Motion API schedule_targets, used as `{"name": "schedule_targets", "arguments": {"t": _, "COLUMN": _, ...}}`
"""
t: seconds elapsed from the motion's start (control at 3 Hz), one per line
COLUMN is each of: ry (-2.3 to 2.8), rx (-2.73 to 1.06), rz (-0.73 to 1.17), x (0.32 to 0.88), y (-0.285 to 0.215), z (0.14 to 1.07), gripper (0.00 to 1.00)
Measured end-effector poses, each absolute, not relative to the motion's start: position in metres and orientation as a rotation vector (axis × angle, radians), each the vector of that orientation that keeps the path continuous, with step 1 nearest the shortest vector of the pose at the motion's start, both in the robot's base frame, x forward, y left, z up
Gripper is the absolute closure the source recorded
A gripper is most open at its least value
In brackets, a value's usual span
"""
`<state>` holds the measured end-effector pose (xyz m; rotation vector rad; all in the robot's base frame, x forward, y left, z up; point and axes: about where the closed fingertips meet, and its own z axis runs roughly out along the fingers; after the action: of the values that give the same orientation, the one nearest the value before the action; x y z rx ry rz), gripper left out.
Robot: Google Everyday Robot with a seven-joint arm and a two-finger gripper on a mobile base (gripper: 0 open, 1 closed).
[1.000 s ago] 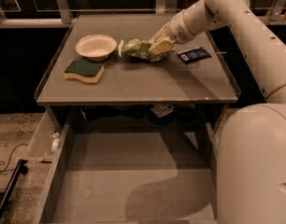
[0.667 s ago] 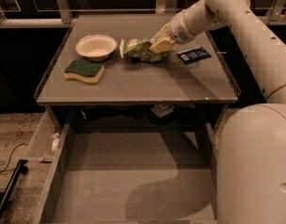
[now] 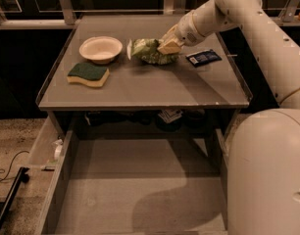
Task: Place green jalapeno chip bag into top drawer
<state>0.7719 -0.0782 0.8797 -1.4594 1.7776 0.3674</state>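
Presently: gripper against green jalapeno chip bag on tabletop; jaw state we cannot tell; top drawer open below, awaiting bag.

- Our arm comes up along the right edge of the view as a thick white link, reaches a rounded elbow near the top, and bends back to the left.
- From that elbow our forearm slopes down and to the left, narrowing into the white wrist.
- Our gripper, pale tan, points down and left from the wrist; its tip touches the upper right side of the green jalapeno chip bag.
- Our rounded white body fills the lower right corner, well apart from the gripper.
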Motion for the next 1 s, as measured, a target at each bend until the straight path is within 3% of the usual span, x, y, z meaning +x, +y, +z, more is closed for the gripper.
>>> {"name": "schedule_targets", "arguments": {"t": 1.0, "ry": 1.693, "rx": -1.438, "rz": 0.412, "x": 0.723, "y": -0.093, "z": 0.886, "gripper": 1.0}}
